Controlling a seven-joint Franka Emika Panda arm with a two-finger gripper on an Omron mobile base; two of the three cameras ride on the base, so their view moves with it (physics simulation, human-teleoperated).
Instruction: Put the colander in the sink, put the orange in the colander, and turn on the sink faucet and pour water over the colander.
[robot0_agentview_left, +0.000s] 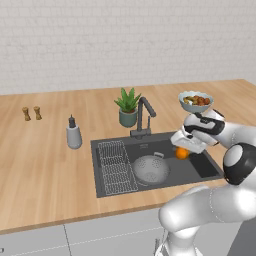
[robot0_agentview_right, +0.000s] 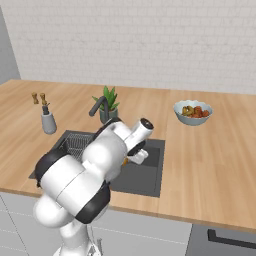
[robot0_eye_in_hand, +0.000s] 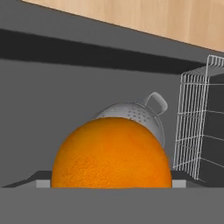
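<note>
At right of centre in the left base view, the gripper (robot0_agentview_left: 184, 149) is clamped on the orange (robot0_agentview_left: 182, 153), carrying it above the right part of the sink (robot0_agentview_left: 205, 167). Left of it, at the picture's middle, the colander (robot0_agentview_left: 150, 168) already sits in the basin beside a wire grid (robot0_agentview_left: 116, 167). The faucet (robot0_agentview_left: 143, 117) stands behind, with no water visible. Dropping the orange in and running water remain.

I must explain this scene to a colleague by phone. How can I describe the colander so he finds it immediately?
Find the dark sink set into the wooden counter. The colander lies inside it, near the middle, right of the wire rack. It is the round grey metal bowl with many small holes and a loop handle, unlike the pale fruit bowl on the counter.
</note>
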